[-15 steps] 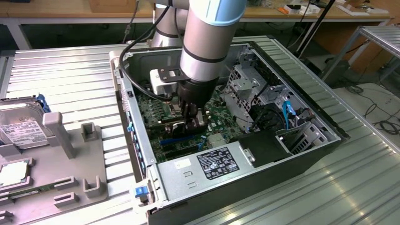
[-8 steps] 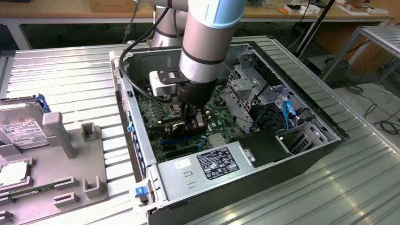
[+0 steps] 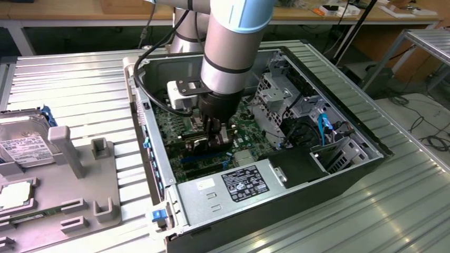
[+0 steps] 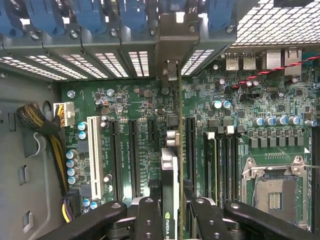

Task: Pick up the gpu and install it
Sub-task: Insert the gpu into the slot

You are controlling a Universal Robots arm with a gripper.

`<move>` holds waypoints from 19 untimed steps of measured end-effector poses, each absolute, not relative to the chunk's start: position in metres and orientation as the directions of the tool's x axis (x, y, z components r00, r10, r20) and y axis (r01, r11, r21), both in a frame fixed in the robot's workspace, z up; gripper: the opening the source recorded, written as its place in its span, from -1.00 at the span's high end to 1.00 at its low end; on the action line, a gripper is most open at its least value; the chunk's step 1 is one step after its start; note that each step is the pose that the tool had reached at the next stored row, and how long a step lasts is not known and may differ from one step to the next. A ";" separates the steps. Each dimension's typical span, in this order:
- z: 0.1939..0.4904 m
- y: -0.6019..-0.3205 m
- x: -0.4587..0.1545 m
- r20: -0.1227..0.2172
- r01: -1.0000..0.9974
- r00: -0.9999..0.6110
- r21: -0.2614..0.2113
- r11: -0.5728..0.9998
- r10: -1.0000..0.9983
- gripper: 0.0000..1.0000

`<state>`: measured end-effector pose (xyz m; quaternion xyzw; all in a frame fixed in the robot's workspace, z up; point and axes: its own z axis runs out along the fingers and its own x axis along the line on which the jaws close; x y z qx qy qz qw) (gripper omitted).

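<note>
Robot arm reaching into open computer case (image 3: pixel 351 137), end effector (image 4: pixel 172 210) opening around gpu (image 4: pixel 170 165) seen edge-on above motherboard (image 4: pixel 240 130) slots, hard drive (image 3: pixel 21 142) on counter (image 3: pixel 77 84)

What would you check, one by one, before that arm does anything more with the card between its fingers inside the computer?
1. Card gripped: no. The gripper is opening around the gpu, seen edge-on between its fingers.
2. Card upright over the motherboard: ok.
3. Card lined up with a slot: cannot tell; long slots lie either side of it.
4. Card pressed home: cannot tell.
5. Bracket end facing the case's rear openings: ok.
6. Arm inside the open case without touching the drive cage: ok in the exterior view.
</note>
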<state>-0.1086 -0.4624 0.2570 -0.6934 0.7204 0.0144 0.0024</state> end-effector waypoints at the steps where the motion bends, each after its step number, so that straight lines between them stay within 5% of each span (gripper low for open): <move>1: 0.257 -0.462 -0.109 -0.023 -0.999 -0.038 0.018 0.038 -0.999 0.46; 19: 0.260 -0.463 -0.112 -0.024 -0.999 -0.035 0.017 0.034 -0.999 0.46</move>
